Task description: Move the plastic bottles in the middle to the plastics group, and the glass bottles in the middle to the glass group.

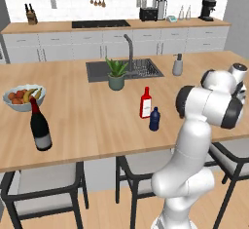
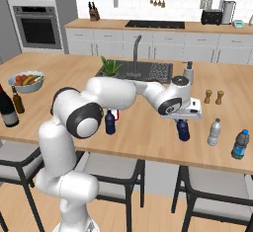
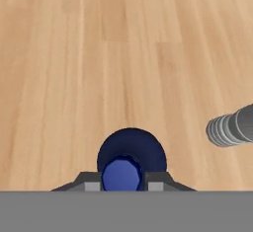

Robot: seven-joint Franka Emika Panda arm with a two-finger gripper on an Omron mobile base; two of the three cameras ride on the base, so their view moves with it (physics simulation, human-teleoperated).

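My gripper (image 2: 184, 121) is shut on the neck of a dark navy plastic bottle (image 2: 184, 130) at the counter's right part. From above, that bottle (image 3: 131, 153) sits between my fingertips (image 3: 88, 182), cap up. Whether it rests on the wood or hangs just over it I cannot tell. The pale grey bottle of the plastics group (image 2: 214, 132) stands just to its right, and its ribbed lower end shows beside the hand. A second navy bottle (image 1: 154, 119) and the slim red glass bottle (image 1: 145, 103) stand mid-counter. The dark wine bottle (image 1: 40, 125) stands far left.
A clear bottle with a blue label (image 2: 240, 144) stands right of the grey one. Two shakers (image 2: 213, 96) and a soap dispenser (image 2: 188, 72) are behind. Sink (image 1: 124, 68), potted plant (image 1: 116, 74) and fruit bowl (image 1: 23, 96) lie further back. Stools line the near edge.
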